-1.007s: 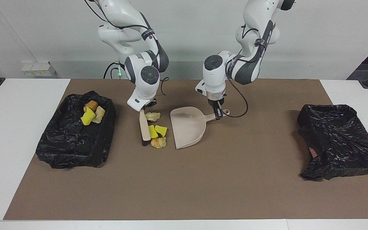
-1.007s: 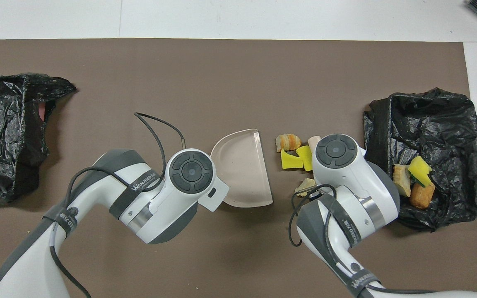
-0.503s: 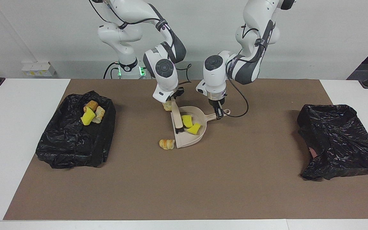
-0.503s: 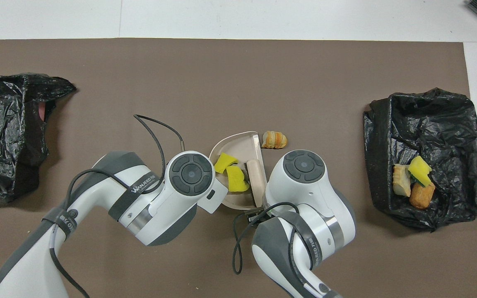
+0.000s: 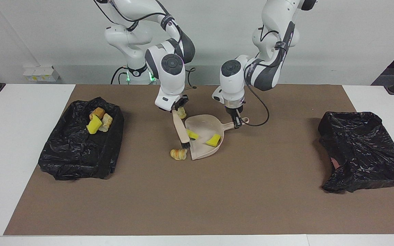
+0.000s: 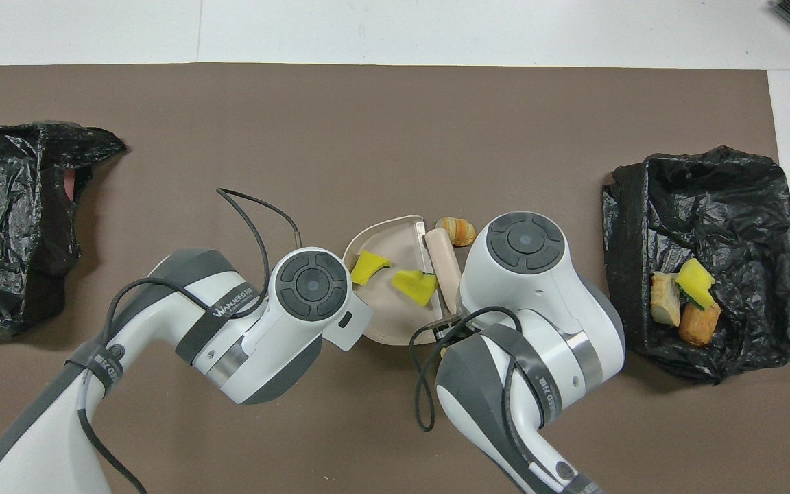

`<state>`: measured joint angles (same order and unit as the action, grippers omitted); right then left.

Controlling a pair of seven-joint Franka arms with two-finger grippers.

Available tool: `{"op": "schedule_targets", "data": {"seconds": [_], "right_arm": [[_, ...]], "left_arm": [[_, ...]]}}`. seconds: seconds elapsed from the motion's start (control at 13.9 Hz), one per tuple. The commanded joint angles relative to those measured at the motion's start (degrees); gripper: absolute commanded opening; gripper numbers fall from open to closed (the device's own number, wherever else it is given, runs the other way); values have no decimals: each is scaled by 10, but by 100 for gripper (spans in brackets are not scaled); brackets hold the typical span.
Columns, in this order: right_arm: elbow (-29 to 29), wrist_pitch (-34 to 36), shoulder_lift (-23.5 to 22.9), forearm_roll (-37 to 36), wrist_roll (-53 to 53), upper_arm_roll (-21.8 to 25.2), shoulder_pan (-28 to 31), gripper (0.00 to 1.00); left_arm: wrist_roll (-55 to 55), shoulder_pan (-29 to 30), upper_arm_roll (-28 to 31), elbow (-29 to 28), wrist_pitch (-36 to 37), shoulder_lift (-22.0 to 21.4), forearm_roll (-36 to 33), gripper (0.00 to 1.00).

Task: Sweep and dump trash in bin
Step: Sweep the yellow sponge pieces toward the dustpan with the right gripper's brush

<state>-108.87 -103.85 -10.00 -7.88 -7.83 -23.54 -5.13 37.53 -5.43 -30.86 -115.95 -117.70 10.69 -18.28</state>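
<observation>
At the middle of the table [image 5: 29, 153], I am gripping the beige brush [image 5: 180, 131] by its handle with my right tool [image 5: 174, 110], clenched tight on it, its bristle end lifted above the open edge of the dustpan [image 5: 206, 148]. My left tool [image 5: 235, 123] is clamped on the dustpan's handle, holding the pan on the brown mat [image 5: 217, 198] with its mouth turned toward the right arm's end of the table. Two yellow sponges [image 5: 214, 140] are lying inside the pan, one just beside the brush and the other deeper in, near the pan's back wall. A golden pastry [image 5: 179, 154] is sitting on the mat just outside the pan's mouth, next to the bristles and farther from me than the brush handle. A pale lump [image 5: 182, 112] is showing just under my right tool, at the pan's rim nearest me. Three more pieces [image 5: 98, 123], one yellow and two tan, are lying together in the black bin [image 5: 77, 160] at the right arm's end of the table. A second black bag [image 5: 364, 153] is lying crumpled at the left arm's end, well apart from the dustpan.
</observation>
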Motion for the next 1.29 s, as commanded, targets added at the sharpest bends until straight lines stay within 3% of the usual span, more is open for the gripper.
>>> {"op": "schedule_targets", "data": {"seconds": [0.0, 0.14, 0.36, 0.93, 1.22], "right_arm": [[87, 20, -90, -102, 29, -5, 7, 0], [89, 9, -116, -123, 29, -5, 7, 0], [78, -39, -128, -91, 23, -6, 9, 0], [78, 19, -115, 161, -53, -41, -4, 0], [78, 41, -66, 294, -125, -26, 12, 0]], "left_arm": [[-8, 10, 2, 10, 29, -6, -16, 0], [-24, 10, 1, 10, 28, -6, -16, 0], [-28, 13, 1, 9, 28, -6, -16, 0], [-27, 19, 0, 0, 17, -6, -17, 0], [0, 22, 0, -2, -18, 4, -17, 0]]}}
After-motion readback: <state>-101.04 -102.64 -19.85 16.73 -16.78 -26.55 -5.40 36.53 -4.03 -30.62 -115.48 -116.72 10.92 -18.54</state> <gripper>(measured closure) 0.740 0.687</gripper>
